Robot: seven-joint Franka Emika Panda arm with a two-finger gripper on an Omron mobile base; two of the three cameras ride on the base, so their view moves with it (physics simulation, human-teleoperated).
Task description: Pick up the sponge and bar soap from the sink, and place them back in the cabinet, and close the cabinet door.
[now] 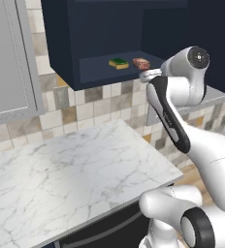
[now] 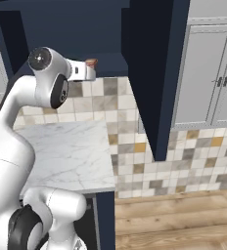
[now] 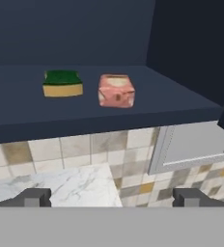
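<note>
Inside cabinet [image 3: 85, 29], sponge [image 3: 62, 83] beside bar soap [image 3: 116, 90], marble counter [image 1: 75, 169] below

1. Arm [image 1: 170, 114] raised, elbow bent, forearm reaching up and forward.
2. Wrist roughly level.
3. Gripper [image 3: 112, 198] empty, jaws spread wide, fingertips [image 3: 35, 197] far apart.

A white marble counter [image 1: 80, 169] stood against a wall of beige, grey and ochre tiles [image 2: 149, 156]. Light grey panelled cabinets [image 2: 208, 73] hung right; wood floor [image 2: 179, 219] lay below.
</note>
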